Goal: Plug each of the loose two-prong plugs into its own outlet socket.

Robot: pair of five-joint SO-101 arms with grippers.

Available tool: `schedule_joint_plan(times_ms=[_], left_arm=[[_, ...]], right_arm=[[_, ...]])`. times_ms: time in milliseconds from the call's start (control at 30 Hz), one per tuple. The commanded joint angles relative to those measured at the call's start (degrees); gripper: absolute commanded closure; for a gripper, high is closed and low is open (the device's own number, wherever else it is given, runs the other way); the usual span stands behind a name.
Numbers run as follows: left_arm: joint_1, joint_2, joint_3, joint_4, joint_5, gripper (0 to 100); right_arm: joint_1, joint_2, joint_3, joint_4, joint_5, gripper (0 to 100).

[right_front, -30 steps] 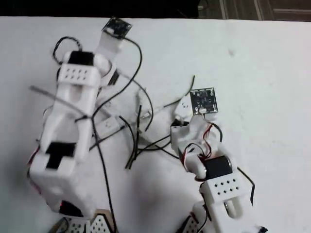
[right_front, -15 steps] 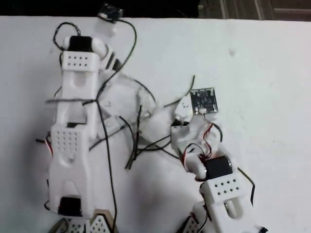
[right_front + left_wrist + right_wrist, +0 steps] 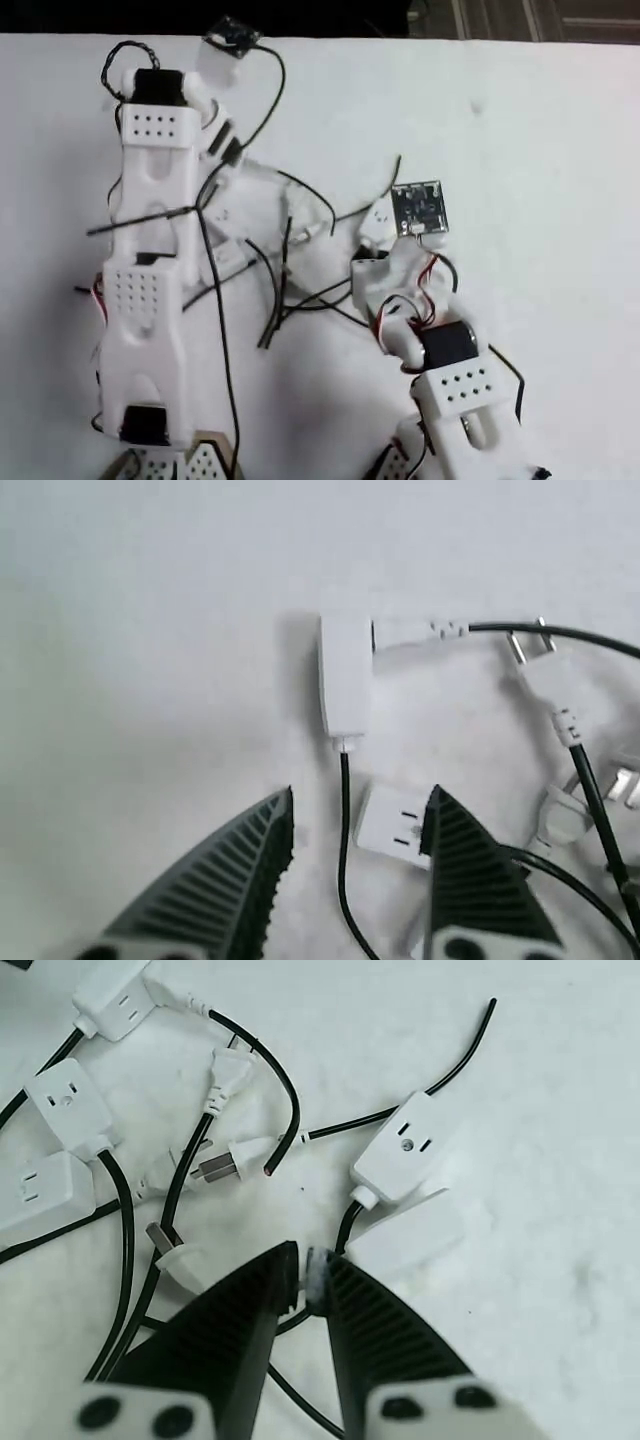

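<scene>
Several white outlet sockets and loose two-prong plugs on black cords lie tangled mid-table (image 3: 285,270). My left gripper (image 3: 360,830) is open and hovers low over a flat white socket (image 3: 392,832) and a black cord. Beyond it lies a long white socket block (image 3: 343,675) with a white plug (image 3: 415,632) pushed into its side. A loose plug (image 3: 528,645) rests past it. My right gripper (image 3: 305,1270) is shut, with a small pale bit at its tips, just short of a white socket (image 3: 405,1150). Loose plugs (image 3: 235,1157) (image 3: 225,1072) lie beside it.
More sockets (image 3: 65,1105) (image 3: 40,1195) (image 3: 115,1000) sit along one side of the right wrist view. The left arm (image 3: 150,250) stretches toward the table's far edge (image 3: 330,38). The right arm (image 3: 440,350) stands at the lower right. The white table (image 3: 540,180) is bare on the right.
The left arm straightened and swung toward the far edge, then shifted slightly. Cords beside it shifted with it. The right arm has stayed still.
</scene>
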Motion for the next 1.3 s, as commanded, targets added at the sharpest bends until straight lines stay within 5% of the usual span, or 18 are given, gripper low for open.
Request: schedule_joint_plan(times_ms=[0,433,700,1033,1267], left_arm=[[-0.22,-13.85,15.74,0.09,-0.53,82],[4.44,-40.84,60.22,-0.97,-5.45,83],[4.62,-39.16,77.71,-15.56,-6.42,77],[1.45,-28.35,76.31,-26.90,-6.51,75],[-2.33,-16.13,59.78,-18.29,-9.05,76]], right_arm=[[0.31,-0.66,-1.76,-1.01,0.53,97.8],[0.40,-0.66,-1.49,-2.07,0.53,97.9],[0.40,-0.66,-1.41,-1.80,0.53,97.9],[0.40,-0.66,-0.88,-2.15,0.53,97.9],[0.40,-0.66,-0.88,-2.15,0.53,97.9]])
